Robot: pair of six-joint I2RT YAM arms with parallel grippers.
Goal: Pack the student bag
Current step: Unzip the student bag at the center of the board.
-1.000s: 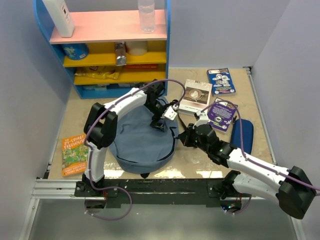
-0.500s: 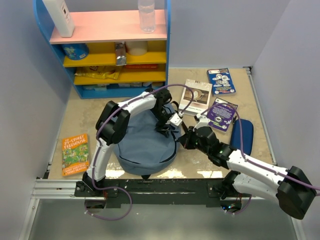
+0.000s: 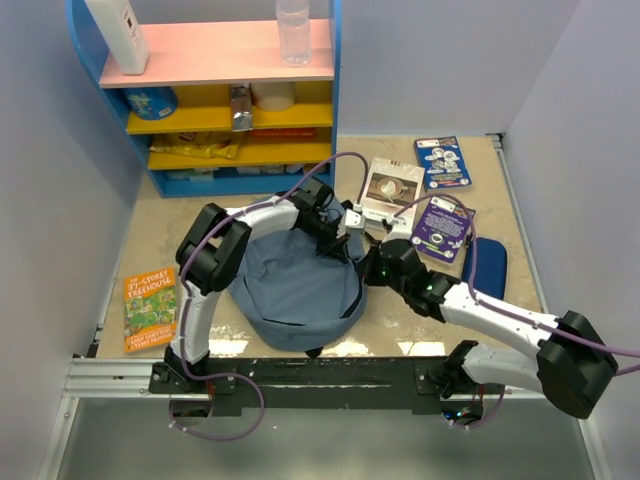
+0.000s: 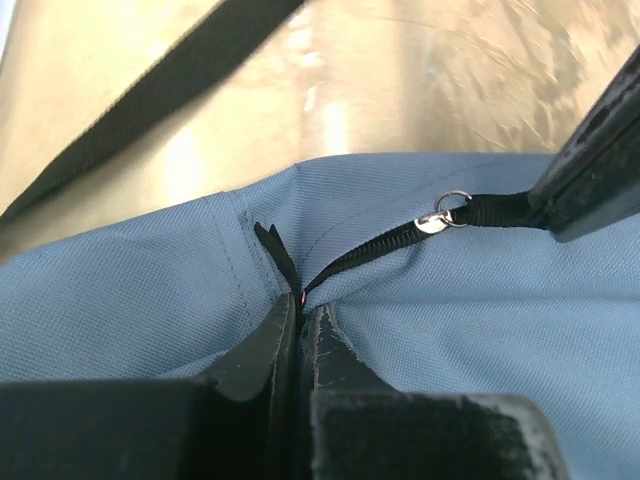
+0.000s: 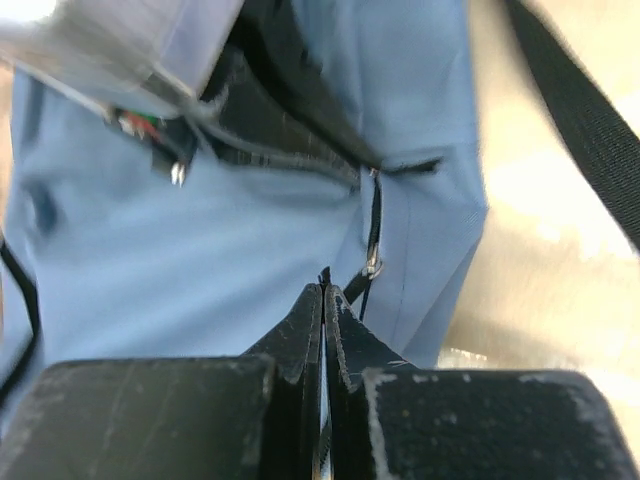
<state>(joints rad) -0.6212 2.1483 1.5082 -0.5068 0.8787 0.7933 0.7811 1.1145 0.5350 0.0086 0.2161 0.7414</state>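
Soft slate-blue fabric backpack point(image 3: 295, 295) likely bunches if tugged; left tool point(image 4: 300, 315) pinches its cloth by the zipper point(image 4: 370, 255), right tool point(image 5: 325, 295) clamps the black zipper pull point(image 4: 490, 210).

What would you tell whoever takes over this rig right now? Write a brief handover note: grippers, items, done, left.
Left gripper: shut on the bag fabric at the zip's end.
Right gripper: shut on the zip pull.
The bag lies in the middle, with three books and a pencil case to its right and an orange book to its left.
Done: both grips set.
Left: probably open the zip, load the loose items, close it.
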